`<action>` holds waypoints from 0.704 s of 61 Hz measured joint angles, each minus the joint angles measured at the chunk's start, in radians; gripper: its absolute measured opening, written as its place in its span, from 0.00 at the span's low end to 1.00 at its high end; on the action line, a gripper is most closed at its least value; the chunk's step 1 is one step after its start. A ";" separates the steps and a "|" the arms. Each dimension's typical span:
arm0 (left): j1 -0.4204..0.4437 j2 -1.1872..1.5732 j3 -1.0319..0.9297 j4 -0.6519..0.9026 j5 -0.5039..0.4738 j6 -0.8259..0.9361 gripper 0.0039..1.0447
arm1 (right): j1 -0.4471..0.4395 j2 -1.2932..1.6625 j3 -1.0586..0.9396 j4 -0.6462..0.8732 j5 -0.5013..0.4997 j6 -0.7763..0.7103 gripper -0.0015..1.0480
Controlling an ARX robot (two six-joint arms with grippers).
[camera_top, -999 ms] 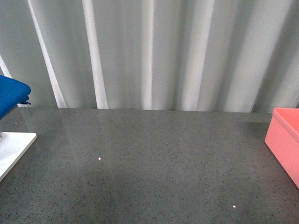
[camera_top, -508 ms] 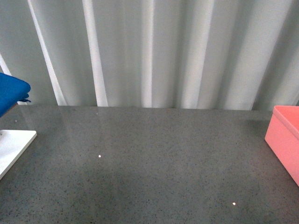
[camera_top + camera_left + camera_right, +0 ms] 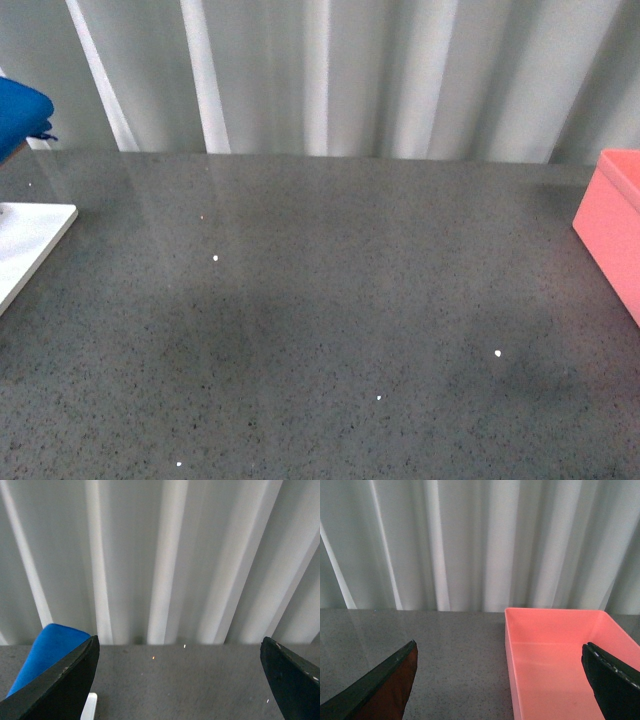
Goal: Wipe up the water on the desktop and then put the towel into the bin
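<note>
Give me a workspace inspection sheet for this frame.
Surface: desktop dark grey, speckled; few tiny bright specks, water or glints, cannot tell.
Job's things: towel at left edge, partly cut off; bin at right, visible part empty.
Clutter: white board lying flat at left.
Grippers: left gripper open, empty; right gripper open, empty.
Cables: nothing seen.
Surroundings: pale curtain behind the desktop.
</note>
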 joint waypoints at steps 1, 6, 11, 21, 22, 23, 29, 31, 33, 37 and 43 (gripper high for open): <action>0.003 0.042 0.038 -0.038 0.002 0.022 0.94 | 0.000 0.000 0.000 0.000 0.000 0.000 0.93; 0.013 0.203 0.170 -0.105 -0.021 0.105 0.94 | 0.000 0.000 0.000 0.000 0.000 0.000 0.93; 0.035 0.390 0.367 -0.223 -0.060 0.175 0.94 | 0.000 0.000 0.000 0.000 0.000 0.000 0.93; 0.085 0.620 0.630 -0.485 -0.131 0.224 0.94 | 0.000 0.000 0.000 0.000 0.000 0.000 0.93; 0.086 0.627 0.637 -0.492 -0.135 0.225 0.94 | 0.000 0.000 0.000 0.000 0.000 0.000 0.93; 0.090 0.639 0.650 -0.505 -0.143 0.227 0.94 | 0.000 0.000 0.000 0.000 0.000 0.000 0.93; 0.105 0.681 0.696 -0.515 -0.192 0.246 0.94 | 0.000 0.000 0.000 0.000 0.000 0.000 0.93; 0.113 0.694 0.713 -0.518 -0.211 0.254 0.94 | 0.000 0.000 0.000 0.000 0.000 0.000 0.93; 0.119 0.701 0.722 -0.510 -0.230 0.264 0.94 | 0.000 0.000 0.000 0.000 0.000 0.000 0.93; 0.130 0.708 0.736 -0.505 -0.257 0.286 0.94 | 0.000 0.000 0.000 0.000 0.000 0.000 0.93; 0.147 0.712 0.744 -0.509 -0.269 0.310 0.94 | 0.000 0.000 0.000 0.000 0.000 0.000 0.93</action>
